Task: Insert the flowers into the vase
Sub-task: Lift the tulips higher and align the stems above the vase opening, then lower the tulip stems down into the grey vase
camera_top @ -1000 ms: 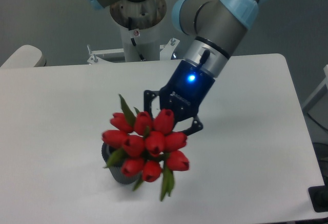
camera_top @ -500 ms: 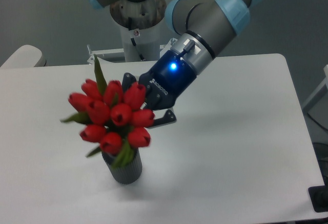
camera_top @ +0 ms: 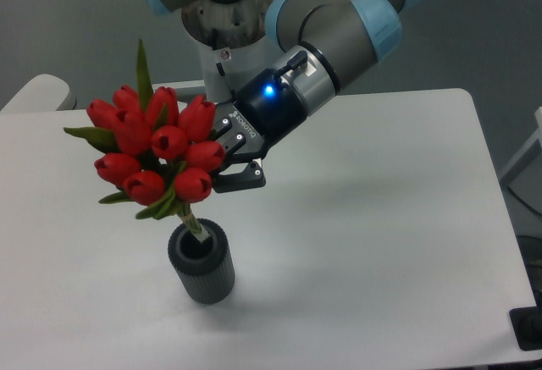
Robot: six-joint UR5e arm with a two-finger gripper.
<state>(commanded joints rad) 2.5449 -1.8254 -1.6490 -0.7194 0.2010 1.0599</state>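
Here, flowers held tilted above the vase, on a white table (camera_top: 398, 243).

Largest first: gripper (camera_top: 222, 157), fingers clamped on the flowers (camera_top: 157, 150) behind the buds. Red bunch leaning left, stem end dipping into the mouth of the vase (camera_top: 202, 262). Vase upright near the table's front edge.

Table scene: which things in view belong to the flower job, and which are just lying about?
Part of the job:
- flowers, held in the gripper, stem end at the vase mouth
- vase, upright on the table

Lying about:
- pale rounded object at the table's far left edge; too little shows to name it
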